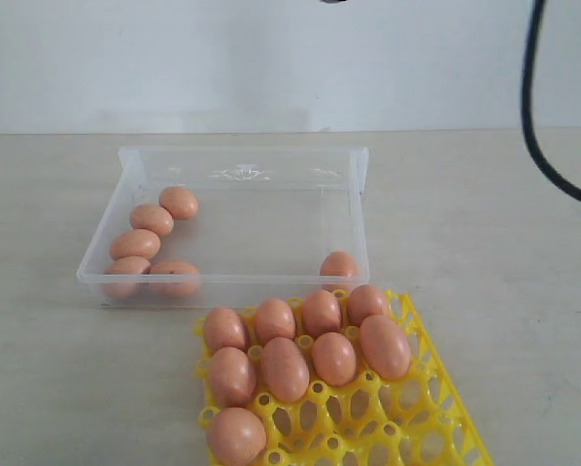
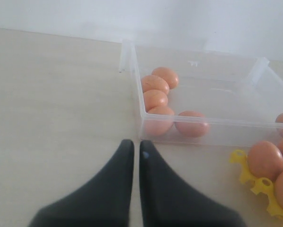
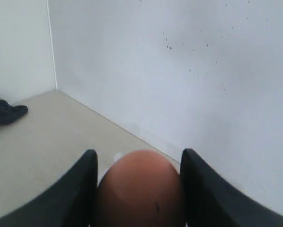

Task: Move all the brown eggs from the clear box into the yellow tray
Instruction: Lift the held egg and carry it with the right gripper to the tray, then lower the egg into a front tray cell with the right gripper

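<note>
The clear box [image 1: 354,170] sits at the table's middle and holds several brown eggs [image 1: 152,219] along its left wall and one egg [image 1: 338,264] at its front right corner. The yellow tray [image 1: 436,408] stands just in front of it with several brown eggs [image 1: 286,369] in its cups. My left gripper [image 2: 133,145] is shut and empty, above the table well back from the box. My right gripper [image 3: 139,158] is shut on a brown egg [image 3: 141,189], facing the wall. Neither gripper shows in the exterior view.
A black cable [image 1: 543,136] hangs down at the right of the exterior view. A dark cloth-like object [image 3: 4,112] lies on the table by the wall corner. White walls close off the back of the table.
</note>
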`<state>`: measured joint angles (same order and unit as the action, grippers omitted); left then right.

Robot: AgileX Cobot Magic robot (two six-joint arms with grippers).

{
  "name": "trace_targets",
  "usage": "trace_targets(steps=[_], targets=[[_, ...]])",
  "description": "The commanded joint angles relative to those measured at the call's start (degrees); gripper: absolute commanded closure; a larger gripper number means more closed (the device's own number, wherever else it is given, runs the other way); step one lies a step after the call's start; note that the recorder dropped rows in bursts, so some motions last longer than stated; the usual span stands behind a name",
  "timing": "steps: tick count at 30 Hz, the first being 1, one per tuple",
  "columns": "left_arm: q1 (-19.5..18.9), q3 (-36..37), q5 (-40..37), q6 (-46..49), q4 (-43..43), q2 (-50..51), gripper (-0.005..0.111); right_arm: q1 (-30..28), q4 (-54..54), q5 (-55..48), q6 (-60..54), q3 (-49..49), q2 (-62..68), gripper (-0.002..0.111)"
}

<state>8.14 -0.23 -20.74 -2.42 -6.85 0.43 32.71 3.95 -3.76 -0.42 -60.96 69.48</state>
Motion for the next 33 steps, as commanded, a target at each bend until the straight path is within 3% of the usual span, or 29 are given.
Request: trace_targets(steps=[1, 8, 15, 23, 33], targets=[[0.13, 0.23, 0.43, 0.24, 0.24, 0.24, 0.103, -0.18, -4.9, 6.37, 0.42, 9.89, -4.84, 0.108], [0.13, 0.23, 0.43, 0.24, 0.24, 0.24, 0.103, -0.18, -6.85, 25.17, 9.69, 29.39, -6.99, 0.108], [0.13, 0.23, 0.43, 0.24, 0.24, 0.24, 0.103, -0.18, -5.39, 29.11, 15.09, 41.27, -6.99, 0.108], [0.13, 0.23, 0.43, 0.24, 0.24, 0.24, 0.103, -0.18, 8.91, 28.65, 21.28, 47.66, -6.99, 0.108], [0.13, 0.23, 0.43, 0.24, 0.24, 0.24, 0.103, -0.18, 27.39, 29.31, 22.85, 48.22, -6.99, 0.108]])
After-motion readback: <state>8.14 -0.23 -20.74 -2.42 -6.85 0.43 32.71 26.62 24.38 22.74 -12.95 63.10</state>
